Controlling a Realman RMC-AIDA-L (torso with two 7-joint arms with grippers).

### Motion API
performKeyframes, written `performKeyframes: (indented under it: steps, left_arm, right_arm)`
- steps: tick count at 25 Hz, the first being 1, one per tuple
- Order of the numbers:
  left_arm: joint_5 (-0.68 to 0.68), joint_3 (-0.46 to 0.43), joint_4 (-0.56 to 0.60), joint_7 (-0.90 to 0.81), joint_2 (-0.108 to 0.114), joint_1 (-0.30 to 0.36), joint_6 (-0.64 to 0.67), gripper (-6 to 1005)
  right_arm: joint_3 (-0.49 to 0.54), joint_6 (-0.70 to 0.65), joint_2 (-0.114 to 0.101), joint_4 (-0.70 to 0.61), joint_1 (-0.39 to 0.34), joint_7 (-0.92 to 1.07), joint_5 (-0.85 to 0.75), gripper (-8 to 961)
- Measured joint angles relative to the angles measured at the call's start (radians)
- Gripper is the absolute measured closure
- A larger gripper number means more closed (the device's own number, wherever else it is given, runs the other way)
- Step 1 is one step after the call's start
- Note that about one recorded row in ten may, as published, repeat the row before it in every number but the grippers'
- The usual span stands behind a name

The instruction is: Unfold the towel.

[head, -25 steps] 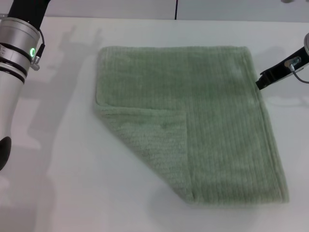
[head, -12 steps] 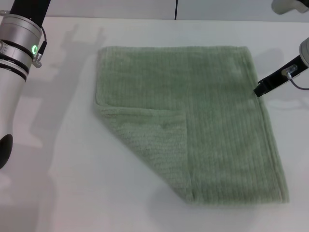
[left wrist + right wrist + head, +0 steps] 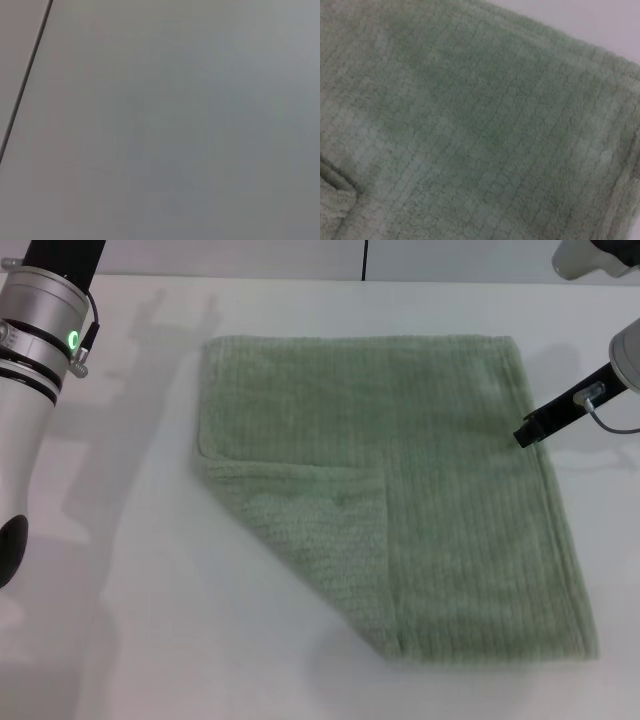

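The sage-green towel (image 3: 420, 470) lies flat on the white table (image 3: 130, 630) in the head view. Its near left corner is folded over onto the cloth as a triangular flap (image 3: 320, 530). My right gripper (image 3: 524, 433) reaches in from the right, its dark tip at the towel's right hem, in the far half of that edge. The right wrist view is filled with the ribbed towel (image 3: 470, 130), with a strip of table past its hem. My left arm (image 3: 35, 370) hangs at the far left, away from the towel, its gripper out of the picture.
A dark seam (image 3: 365, 258) runs across the wall behind the table. The left wrist view shows only plain grey wall (image 3: 180, 130) and a dark line (image 3: 27, 75). White table surrounds the towel on all sides.
The right gripper's tip has moved nearer and slightly left, from just off the towel's right hem to over it. The towel and left arm have barely moved.
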Motion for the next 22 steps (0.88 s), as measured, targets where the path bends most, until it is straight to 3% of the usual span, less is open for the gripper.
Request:
performKeyframes:
  steps: [22]
  left_arm:
    - [0.000, 0.000, -0.010, -0.007, 0.000, -0.001, 0.002, 239]
  right_arm:
    - [0.001, 0.022, 0.003, 0.050, 0.000, -0.025, 0.005, 954]
